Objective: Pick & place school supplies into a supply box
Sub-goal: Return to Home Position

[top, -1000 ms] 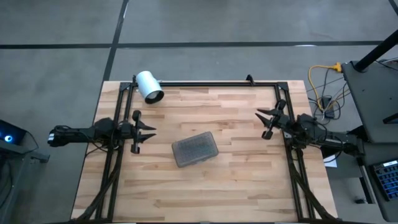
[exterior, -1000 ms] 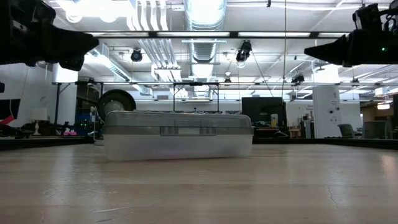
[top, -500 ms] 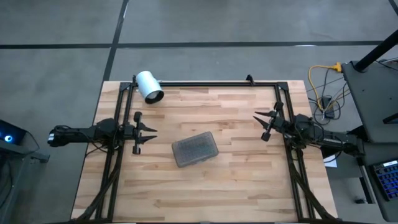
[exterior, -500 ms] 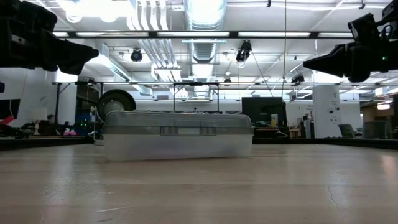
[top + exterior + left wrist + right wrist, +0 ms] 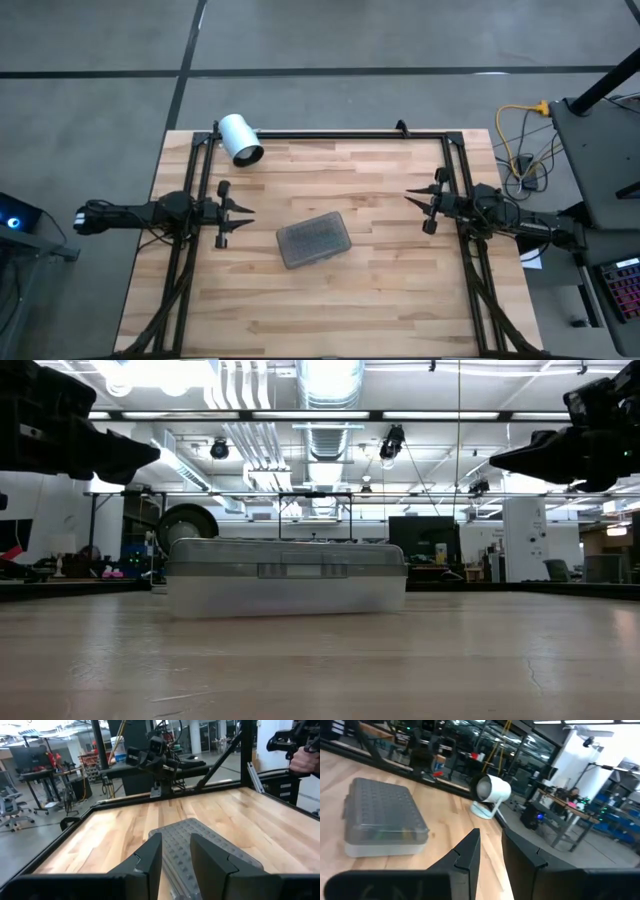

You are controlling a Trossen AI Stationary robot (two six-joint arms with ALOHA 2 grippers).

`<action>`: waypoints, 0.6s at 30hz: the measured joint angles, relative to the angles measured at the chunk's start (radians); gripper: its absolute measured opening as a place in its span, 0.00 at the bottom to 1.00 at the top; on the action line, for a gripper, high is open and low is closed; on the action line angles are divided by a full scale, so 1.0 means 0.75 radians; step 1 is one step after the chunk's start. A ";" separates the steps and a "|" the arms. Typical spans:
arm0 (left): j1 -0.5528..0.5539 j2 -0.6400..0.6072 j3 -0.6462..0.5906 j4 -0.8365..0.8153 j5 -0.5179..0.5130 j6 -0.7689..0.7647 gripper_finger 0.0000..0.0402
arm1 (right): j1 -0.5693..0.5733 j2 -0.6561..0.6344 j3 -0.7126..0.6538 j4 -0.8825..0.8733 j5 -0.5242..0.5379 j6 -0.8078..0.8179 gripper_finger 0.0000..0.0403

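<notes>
The supply box (image 5: pixel 314 239), a clear case with a grey dotted lid, lies closed and flat on the wooden table near its middle; it also shows in the low view (image 5: pixel 286 576). No school supplies lie loose in view; faint colours show through the box's clear wall (image 5: pixel 385 840). My left gripper (image 5: pixel 248 215) hovers at the table's left side, pointing level at the box (image 5: pixel 200 847), its fingers slightly open and empty. My right gripper (image 5: pixel 412 200) hovers at the right side, pointing level toward the box (image 5: pixel 382 812), with a narrow gap between its fingers and nothing in it.
A white cylinder (image 5: pixel 240 138) on a small stand sits at the far left corner. Black frame rails (image 5: pixel 330 133) run along the table's far, left and right edges. A person's hand (image 5: pixel 305 761) shows beyond the table. Bare wood lies all around the box.
Both grippers have tipped their fingertips down a little toward level, and the right one has also rolled slightly. The box has stayed where it was.
</notes>
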 joint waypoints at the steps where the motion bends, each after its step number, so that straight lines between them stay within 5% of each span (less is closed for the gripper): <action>1: 0.000 0.004 0.000 -0.001 0.000 0.000 0.22 | 0.000 0.000 0.000 0.000 -0.004 0.006 0.18; 18: 0.000 0.006 0.000 -0.003 0.000 -0.001 0.22 | -0.001 -0.001 0.000 0.002 0.002 -0.172 0.18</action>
